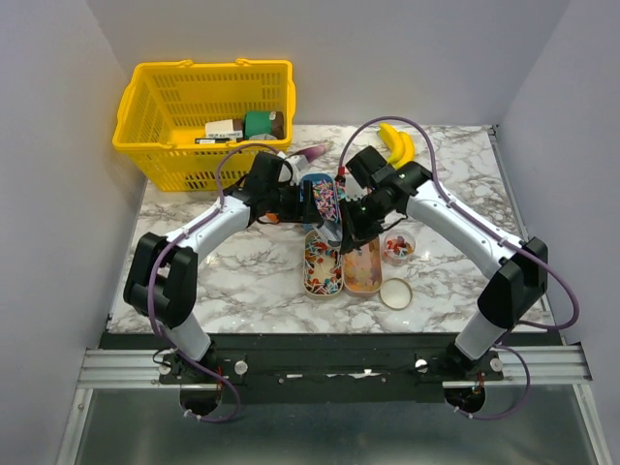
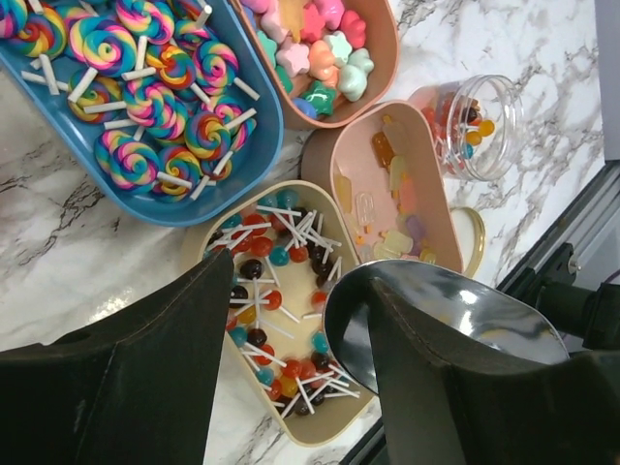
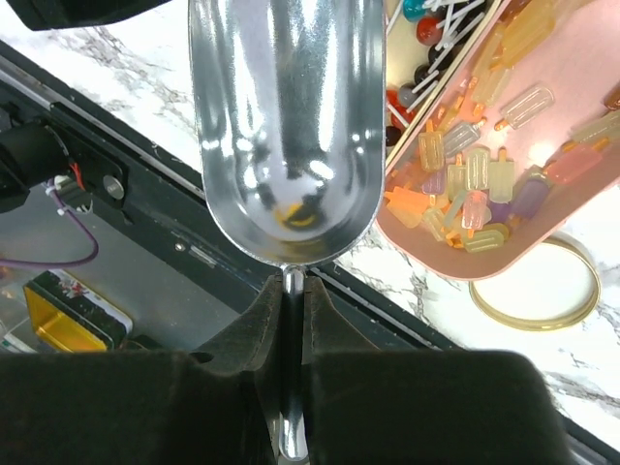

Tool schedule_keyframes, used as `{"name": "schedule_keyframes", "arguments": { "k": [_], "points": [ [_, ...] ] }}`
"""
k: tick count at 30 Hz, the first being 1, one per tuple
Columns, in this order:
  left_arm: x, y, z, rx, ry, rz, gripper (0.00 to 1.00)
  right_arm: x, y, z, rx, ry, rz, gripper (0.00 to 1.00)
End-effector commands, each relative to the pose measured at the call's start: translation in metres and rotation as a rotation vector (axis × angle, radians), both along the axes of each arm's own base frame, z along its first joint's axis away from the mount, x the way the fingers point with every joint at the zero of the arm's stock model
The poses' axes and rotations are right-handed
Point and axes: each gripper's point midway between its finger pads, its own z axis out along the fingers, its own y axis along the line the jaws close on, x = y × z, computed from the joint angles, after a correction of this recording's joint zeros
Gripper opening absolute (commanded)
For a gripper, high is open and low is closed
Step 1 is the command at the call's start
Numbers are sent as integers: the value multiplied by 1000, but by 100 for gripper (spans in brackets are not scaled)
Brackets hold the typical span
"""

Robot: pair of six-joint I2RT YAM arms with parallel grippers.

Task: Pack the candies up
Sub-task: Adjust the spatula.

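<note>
We are scooping: right gripper (image 3: 293, 315) clamping the scoop (image 3: 286, 126) at frame centre, left gripper (image 2: 300, 279) gaping above the candies (image 2: 276, 254). Next, we judge, dipping it into the tray (image 2: 281, 187).

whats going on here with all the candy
The right gripper is shut on the handle of a metal scoop, which looks empty and sits over the trays of lollipops and popsicle candies. The left gripper hangs open above the ball lollipops. A small jar stands open, its lid nearby.
</note>
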Motion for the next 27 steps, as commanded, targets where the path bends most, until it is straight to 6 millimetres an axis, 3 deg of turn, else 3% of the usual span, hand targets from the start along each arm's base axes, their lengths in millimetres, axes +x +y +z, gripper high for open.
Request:
{"name": "schedule_keyframes", "arguments": {
  "k": [1,8,13,21,27],
  "points": [
    [7,10,-4,90,-9,38,71,16,6,6,8,-30,-28,1],
    [32,48,28,159,-109,233,99,41,-28,-25,-130,35,-149,1],
    [39,81,40,155,-113,319,99,76,-59,-46,-215,72,-246,1],
    [35,94,29,178,-102,340,99,117,-87,-64,-311,99,-254,1],
    [32,102,21,201,-93,349,99,111,-80,-67,-253,152,-216,1]
  ]
}}
